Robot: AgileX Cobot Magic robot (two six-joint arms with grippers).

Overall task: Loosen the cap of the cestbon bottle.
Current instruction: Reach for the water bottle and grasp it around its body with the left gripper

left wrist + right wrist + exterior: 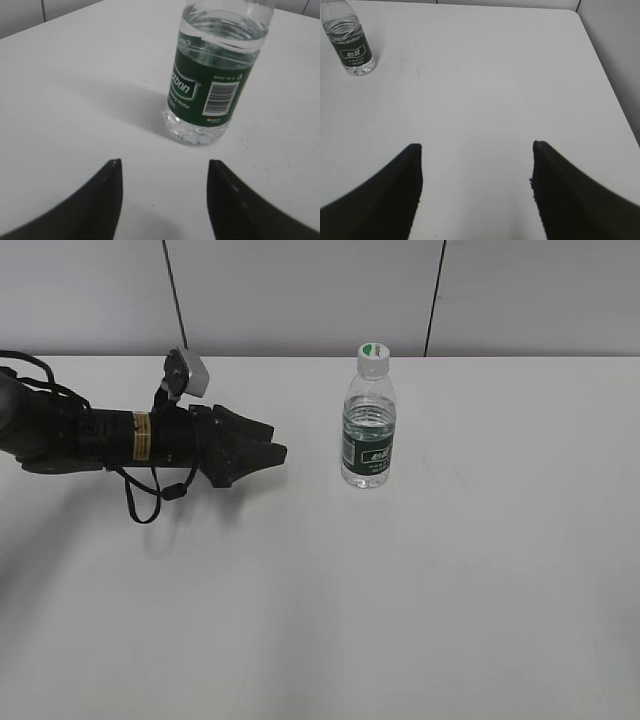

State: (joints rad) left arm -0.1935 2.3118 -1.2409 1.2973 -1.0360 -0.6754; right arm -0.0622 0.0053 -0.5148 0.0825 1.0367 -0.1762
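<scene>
Cestbon bottle (368, 430), capped (373, 352), partly full of water, stands upright before the spread left claw (272, 453); right claw (476, 146) spread

Just a plain white matte tabletop (450, 590) and a pale grey panelled wall (300, 290) behind it.
The tabletop runs right up to the wall's base, with soft shadows along its left side. Thin dark vertical seams (436, 295) split the wall into panels. In the right wrist view the table's far right edge shows, meeting a grey surface (615, 40).
</scene>
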